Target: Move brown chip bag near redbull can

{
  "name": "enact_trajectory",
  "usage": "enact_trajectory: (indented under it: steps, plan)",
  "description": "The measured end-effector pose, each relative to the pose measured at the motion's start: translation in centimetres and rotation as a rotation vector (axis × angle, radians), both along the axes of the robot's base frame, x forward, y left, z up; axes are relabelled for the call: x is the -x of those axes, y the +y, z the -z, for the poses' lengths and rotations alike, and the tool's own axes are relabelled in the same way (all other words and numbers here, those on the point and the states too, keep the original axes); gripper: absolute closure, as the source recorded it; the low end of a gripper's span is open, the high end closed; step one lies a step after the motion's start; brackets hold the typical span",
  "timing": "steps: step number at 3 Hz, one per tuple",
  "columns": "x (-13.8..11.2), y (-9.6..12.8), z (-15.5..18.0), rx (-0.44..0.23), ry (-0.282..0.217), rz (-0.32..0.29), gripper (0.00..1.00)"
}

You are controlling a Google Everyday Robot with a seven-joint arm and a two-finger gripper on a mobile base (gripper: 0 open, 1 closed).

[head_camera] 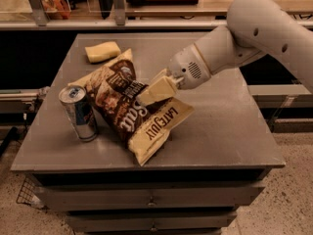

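The brown chip bag is a crinkly dark-brown bag with cream ends. It stands tilted on the grey table, left of centre. The redbull can stands upright just left of the bag, almost touching it. My gripper comes in from the right on the white arm. Its cream fingers are opening at the bag's upper middle.
A small yellow sponge lies at the table's back left. The table's front edge runs below the bag, with drawers underneath. A shelf with clutter runs behind the table.
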State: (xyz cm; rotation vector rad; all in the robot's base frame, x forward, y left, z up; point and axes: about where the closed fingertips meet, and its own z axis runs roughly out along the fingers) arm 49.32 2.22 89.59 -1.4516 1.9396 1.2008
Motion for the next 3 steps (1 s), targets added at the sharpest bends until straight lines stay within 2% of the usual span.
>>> enact_trajectory:
  steps: [1,2,3]
  plan:
    - [0.0,0.0,0.2,0.0,0.001,-0.006,0.12]
    - [-0.6,-0.7,0.0,-0.002,-0.015,-0.006,0.0]
    - [-2.4,-2.9,-0.5,0.011,-0.048,0.018,0.0]
